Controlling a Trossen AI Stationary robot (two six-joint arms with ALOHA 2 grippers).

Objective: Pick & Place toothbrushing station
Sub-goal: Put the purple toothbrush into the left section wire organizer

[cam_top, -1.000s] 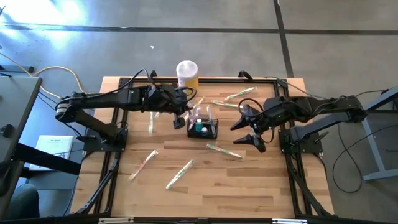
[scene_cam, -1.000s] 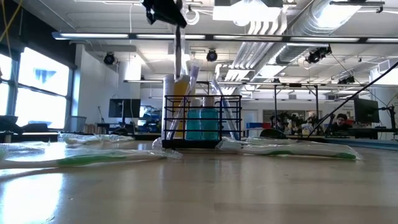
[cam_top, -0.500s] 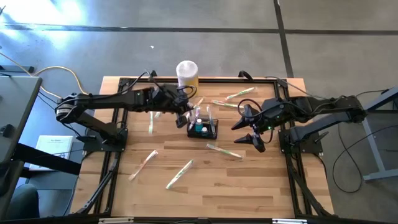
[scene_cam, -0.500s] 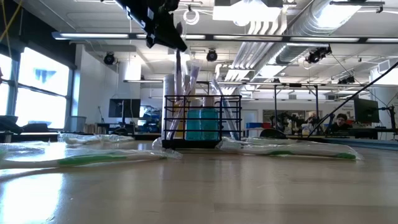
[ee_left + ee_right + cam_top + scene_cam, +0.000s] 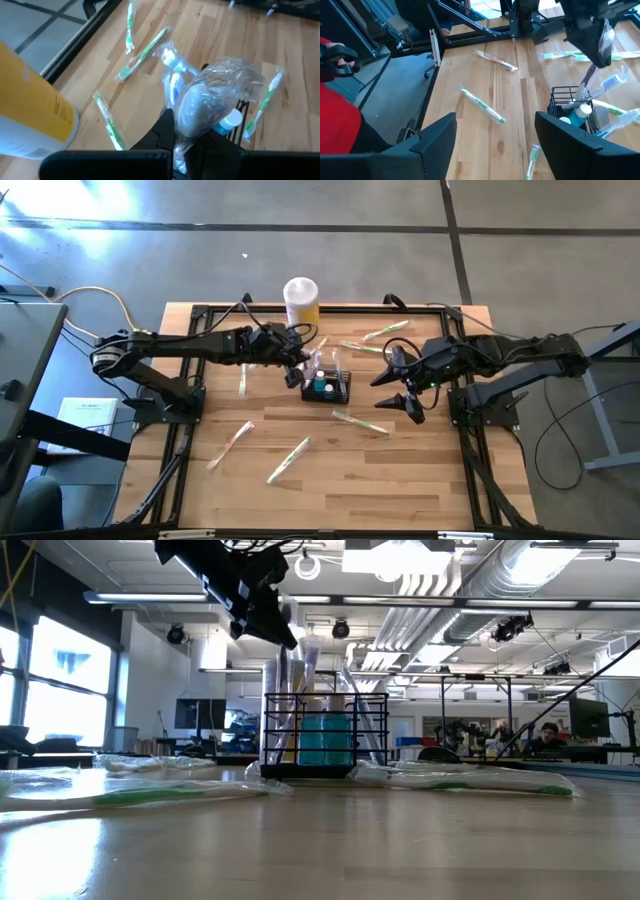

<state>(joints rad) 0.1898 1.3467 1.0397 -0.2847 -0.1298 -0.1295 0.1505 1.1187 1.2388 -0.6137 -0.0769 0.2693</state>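
standing near the middle of the wooden table (image 5: 400, 480), the toothbrushing station (image 5: 327, 387) is seen as a small black wire-mesh basket, with a teal bottle (image 5: 324, 740) and several plastic-wrapped toothbrushes held upright inside it. the left gripper (image 5: 293, 358) is positioned just above the basket's left edge, and its fingers are pinched together on a wrapped toothbrush (image 5: 207, 102), whose lower end is seen reaching down into the basket in the low view. a yellow-and-white canister (image 5: 301, 298) is placed behind the basket, near the table's far edge. the right gripper (image 5: 403, 385) is held to the right of the basket, apart from it, with its fingers spread wide and nothing between them. loose wrapped toothbrushes are scattered on the wood: one (image 5: 359, 422) just in front of the basket and two more (image 5: 289, 459) toward the near left. a person's red sleeve (image 5: 337, 125) is caught at the edge of the right wrist view.
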